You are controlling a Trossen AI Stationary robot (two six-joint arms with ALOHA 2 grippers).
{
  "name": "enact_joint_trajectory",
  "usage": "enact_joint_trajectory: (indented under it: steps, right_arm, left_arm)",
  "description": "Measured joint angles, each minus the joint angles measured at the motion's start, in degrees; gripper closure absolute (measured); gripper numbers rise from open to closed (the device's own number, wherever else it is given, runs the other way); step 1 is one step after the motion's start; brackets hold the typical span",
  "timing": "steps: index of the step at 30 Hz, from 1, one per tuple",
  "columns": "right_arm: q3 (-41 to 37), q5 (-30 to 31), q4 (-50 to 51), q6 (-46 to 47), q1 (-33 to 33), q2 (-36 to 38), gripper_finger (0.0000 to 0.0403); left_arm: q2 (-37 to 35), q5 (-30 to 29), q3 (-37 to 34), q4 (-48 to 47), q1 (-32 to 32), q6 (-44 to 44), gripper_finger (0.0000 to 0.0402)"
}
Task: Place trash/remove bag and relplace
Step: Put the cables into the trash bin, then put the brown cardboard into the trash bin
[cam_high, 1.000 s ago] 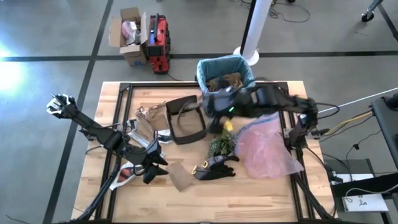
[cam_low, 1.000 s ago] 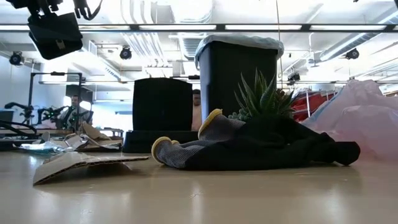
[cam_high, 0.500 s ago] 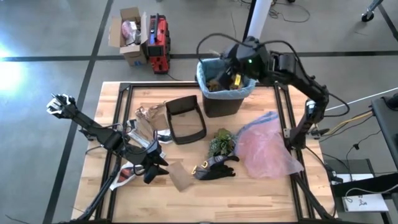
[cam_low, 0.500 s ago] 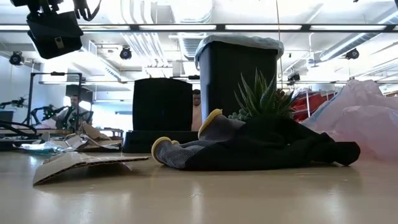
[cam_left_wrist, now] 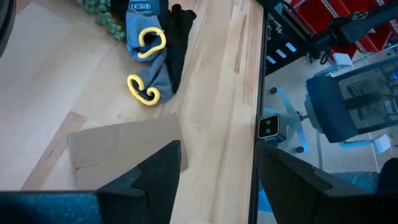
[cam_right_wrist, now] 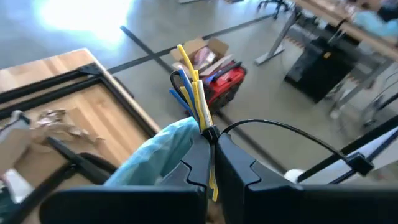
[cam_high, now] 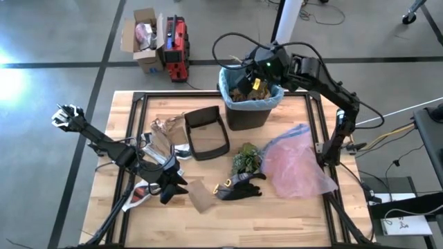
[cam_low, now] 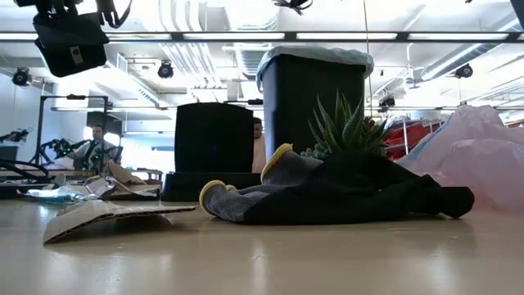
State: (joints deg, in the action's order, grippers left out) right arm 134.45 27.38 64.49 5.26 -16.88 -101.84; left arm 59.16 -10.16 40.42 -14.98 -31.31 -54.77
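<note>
Right gripper point(cam_high: 253, 77) is hovering over the black bin point(cam_high: 246, 114) lined with the teal bag point(cam_high: 228, 77), its fingers point(cam_right_wrist: 193, 171) clenched on a bundle of yellow and blue cable ties point(cam_right_wrist: 193, 99) (arm arching in from the table's right edge). Left gripper point(cam_high: 168, 187) is hanging parted above a cardboard piece point(cam_left_wrist: 124, 152); bin contents are hard to make out. Crumpled brown paper point(cam_high: 165, 126) is lying beside the bin's black lid point(cam_high: 206, 131).
</note>
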Motion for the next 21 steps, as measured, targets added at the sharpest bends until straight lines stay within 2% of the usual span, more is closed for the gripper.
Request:
enact_joint_trajectory:
  steps: [12,16,21]
  right_arm:
    - [0.0,-0.8,4.8,7.6,-1.1,-1.2,0.0254]
    - [-0.1,-0.8,5.8,7.6,-1.0,-1.3,0.0228]
    - [-0.1,-0.8,5.7,6.0,0.1,-1.2,0.0213]
  left_arm:
    - [0.0,0.0,0.0,0.0,-0.2,-0.2,0.0206]
    - [0.0,0.0,0.0,0.0,-0.5,-0.2,0.0213]
    - [0.0,0.1,0.0,0.0,-0.8,-0.8,0.0221]
